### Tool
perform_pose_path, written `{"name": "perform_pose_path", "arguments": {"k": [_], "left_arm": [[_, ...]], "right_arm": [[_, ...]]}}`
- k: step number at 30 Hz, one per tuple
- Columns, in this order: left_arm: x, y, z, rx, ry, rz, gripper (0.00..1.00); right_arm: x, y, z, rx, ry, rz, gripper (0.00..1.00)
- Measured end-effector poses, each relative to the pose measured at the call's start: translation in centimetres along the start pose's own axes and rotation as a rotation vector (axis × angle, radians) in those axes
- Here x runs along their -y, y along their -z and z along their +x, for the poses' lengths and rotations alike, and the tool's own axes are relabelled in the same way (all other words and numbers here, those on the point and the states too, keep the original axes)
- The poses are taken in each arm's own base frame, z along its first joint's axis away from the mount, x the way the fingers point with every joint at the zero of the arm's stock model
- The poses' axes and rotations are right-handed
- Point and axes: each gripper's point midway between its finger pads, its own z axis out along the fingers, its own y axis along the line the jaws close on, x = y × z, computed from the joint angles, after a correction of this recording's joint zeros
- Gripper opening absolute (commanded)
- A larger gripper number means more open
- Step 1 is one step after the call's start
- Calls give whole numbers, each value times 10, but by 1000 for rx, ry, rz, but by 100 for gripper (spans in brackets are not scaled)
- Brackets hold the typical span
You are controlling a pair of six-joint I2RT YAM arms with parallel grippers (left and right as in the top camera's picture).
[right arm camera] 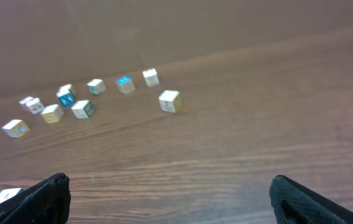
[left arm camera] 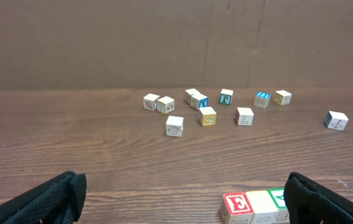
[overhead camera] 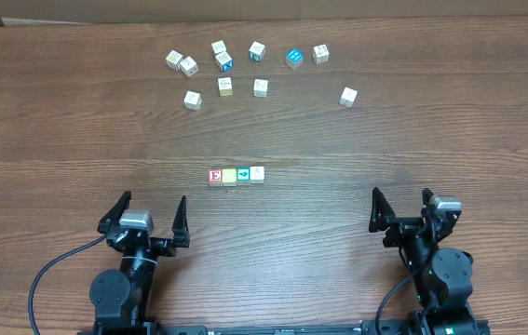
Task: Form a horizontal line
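The table [overhead camera: 431, 140] is dark brown wood grain, smooth, with a low satin sheen. The blocks [overhead camera: 236, 175] are pale bare wood, matt, with faces painted in red, green, blue and yellow. One blue block [overhead camera: 293, 58] is painted bright and looks slightly glossy. The wall [left arm camera: 164, 43] behind is flat brown board, matt. The left gripper [overhead camera: 153, 199] and right gripper [overhead camera: 400, 194] have black matt fingers [left arm camera: 45, 199] with a rough, cloth-like weave, and smooth pale grey caps [overhead camera: 136, 221]. A black cable [overhead camera: 33, 293] looks smooth and rubbery.
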Motion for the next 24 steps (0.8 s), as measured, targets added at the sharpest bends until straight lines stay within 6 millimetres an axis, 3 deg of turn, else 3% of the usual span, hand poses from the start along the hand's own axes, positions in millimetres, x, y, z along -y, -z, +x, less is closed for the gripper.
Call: {"name": "perform_pose_path", "arguments": {"k": [4,17,24], "left_arm": [[0,0,0,0,0,0,100],[0,0,0,0,0,0,99],[0,0,0,0,0,0,100]], "right_arm": [[-9,2,-5,19,27,-57,100],[-9,4,-9,33,64,-81,100],[-13,13,-31,134,87,-94,100]]}}
